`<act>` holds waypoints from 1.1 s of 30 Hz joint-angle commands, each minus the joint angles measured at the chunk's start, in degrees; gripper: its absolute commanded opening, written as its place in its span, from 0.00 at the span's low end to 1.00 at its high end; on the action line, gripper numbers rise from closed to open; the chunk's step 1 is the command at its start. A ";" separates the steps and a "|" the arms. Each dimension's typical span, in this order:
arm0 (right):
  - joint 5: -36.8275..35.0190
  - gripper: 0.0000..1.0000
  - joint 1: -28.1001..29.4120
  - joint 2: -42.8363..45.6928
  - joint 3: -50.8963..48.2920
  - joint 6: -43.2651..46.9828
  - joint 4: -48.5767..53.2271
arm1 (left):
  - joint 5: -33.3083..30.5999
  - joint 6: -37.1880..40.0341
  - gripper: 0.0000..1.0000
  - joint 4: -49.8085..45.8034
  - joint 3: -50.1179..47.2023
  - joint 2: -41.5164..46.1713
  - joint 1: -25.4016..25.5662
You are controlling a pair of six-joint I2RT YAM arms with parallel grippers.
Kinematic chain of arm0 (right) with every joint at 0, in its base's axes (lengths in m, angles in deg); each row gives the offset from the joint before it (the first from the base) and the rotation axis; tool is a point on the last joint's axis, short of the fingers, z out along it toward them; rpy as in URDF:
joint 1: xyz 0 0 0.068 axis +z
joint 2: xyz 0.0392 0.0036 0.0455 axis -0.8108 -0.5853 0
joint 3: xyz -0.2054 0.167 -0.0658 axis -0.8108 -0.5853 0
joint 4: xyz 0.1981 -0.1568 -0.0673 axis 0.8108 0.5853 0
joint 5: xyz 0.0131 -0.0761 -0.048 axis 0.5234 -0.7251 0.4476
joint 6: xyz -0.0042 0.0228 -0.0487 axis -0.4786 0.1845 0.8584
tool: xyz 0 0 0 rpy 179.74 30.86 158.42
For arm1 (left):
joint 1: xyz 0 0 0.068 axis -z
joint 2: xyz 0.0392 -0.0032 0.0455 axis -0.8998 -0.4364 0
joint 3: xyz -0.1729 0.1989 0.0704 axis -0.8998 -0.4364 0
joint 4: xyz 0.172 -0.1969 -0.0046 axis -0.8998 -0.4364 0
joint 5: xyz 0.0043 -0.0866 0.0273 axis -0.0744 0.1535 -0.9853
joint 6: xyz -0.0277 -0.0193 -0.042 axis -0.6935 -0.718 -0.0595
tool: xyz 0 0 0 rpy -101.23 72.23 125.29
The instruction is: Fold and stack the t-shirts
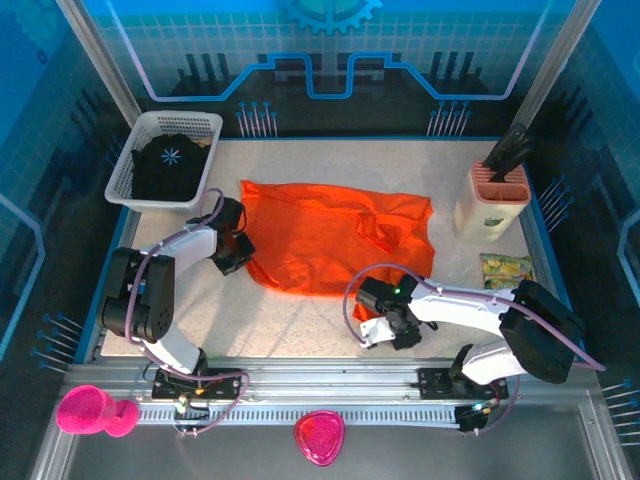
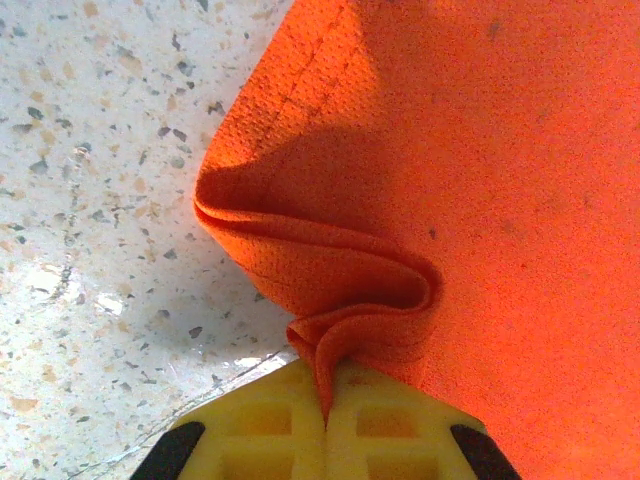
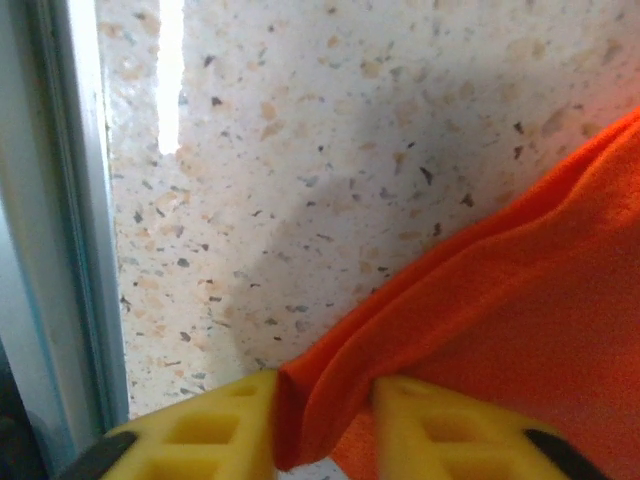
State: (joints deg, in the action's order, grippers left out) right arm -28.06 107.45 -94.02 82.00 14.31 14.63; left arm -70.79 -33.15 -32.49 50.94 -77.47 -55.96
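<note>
Orange t-shirt [image 1: 330, 235] near white basket [image 1: 124, 168]

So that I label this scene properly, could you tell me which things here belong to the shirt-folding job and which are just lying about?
Job: orange t-shirt, spread on the table; black t-shirt, in the white basket.
Lying about: beige utensil holder; yellow-green packet; pink goblet-shaped thing; pink heart-shaped dish.

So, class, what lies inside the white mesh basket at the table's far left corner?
A crumpled black t-shirt with a pale starburst print lies in the basket; anything beneath it is covered.
</note>
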 commanded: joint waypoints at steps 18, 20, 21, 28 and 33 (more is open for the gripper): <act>-2.65 0.00 -5.37 19.57 2.91 1.02 -0.36 | -2.54 0.19 0.00 -7.28 -0.80 8.35 0.28; -4.14 0.00 -6.73 21.19 3.67 0.60 -1.68 | -3.38 0.21 0.00 -8.19 -0.51 8.89 0.27; -5.26 0.00 -7.40 21.62 4.23 0.15 -2.47 | -3.90 0.18 0.00 -8.68 -0.37 8.99 0.27; -10.81 0.00 -11.96 20.98 8.34 -1.66 -10.53 | -6.37 -0.01 0.00 -10.33 1.71 7.32 0.01; -10.98 0.00 -15.75 17.23 9.87 0.49 -16.11 | -6.89 -0.02 0.00 -10.24 3.37 5.39 -0.25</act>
State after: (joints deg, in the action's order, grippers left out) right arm -37.65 93.47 -74.94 90.15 13.79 3.57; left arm -76.02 -33.34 -41.19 52.19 -70.93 -55.99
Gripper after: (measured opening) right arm 0.062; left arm 0.051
